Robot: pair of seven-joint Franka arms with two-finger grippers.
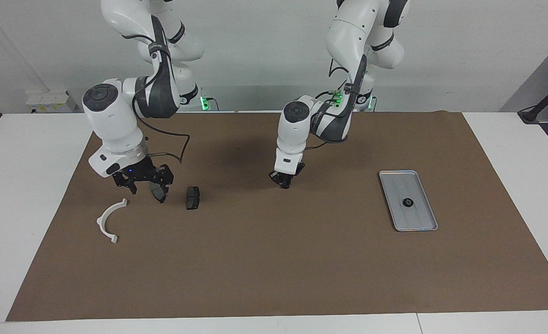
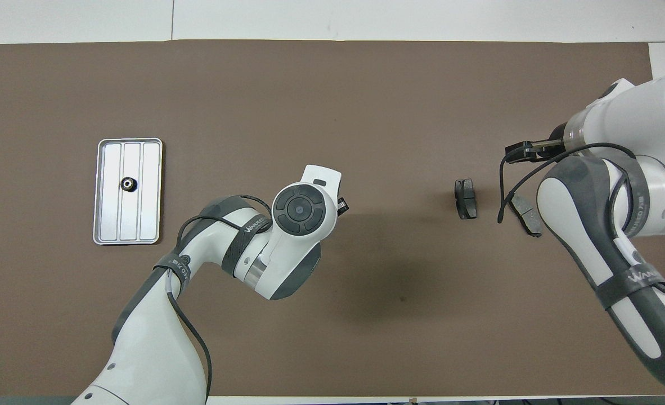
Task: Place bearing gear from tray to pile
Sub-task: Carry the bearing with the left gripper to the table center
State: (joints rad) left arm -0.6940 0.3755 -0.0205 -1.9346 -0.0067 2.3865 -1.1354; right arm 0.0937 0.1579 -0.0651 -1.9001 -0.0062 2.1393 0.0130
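- Overhead view: the silver tray point(image 2: 147, 169) lies at nine o'clock on the brown mat point(image 2: 332, 84), toward the left arm's end of the table. The bearing gear point(image 2: 128, 184), a small dark toothed ring, sits on its ribbed floor near the middle. It has not been lifted yet.
- The pile is well apart from it, at three o'clock on the mat. One dark brake pad point(image 2: 466, 198) stands clear. A second brake pad point(image 2: 526, 216) is partly hidden under the right arm.
- In the facing view the clock turns round: the tray is at three o'clock and the pile at nine. The white semicircular bracket point(image 1: 108, 218), the pile's third part, lies nearest the mat's edge there.
- The left gripper point(image 1: 283, 181) hangs low over the mat's centre, between tray and pile. Its fingertips are a little way apart.
- As the tray is at this arm's end, the fetching is probably its job. It would have to swing toward the tray and spread its fingers first.
- The right gripper point(image 1: 145, 185) hovers over the pile with its jaws spread wide, the second brake pad just beside one finger. Whether they touch I cannot tell. This arm seems to be waiting at the drop place.
- The gear is small and sits on ribs, so a centred pinch looks necessary.
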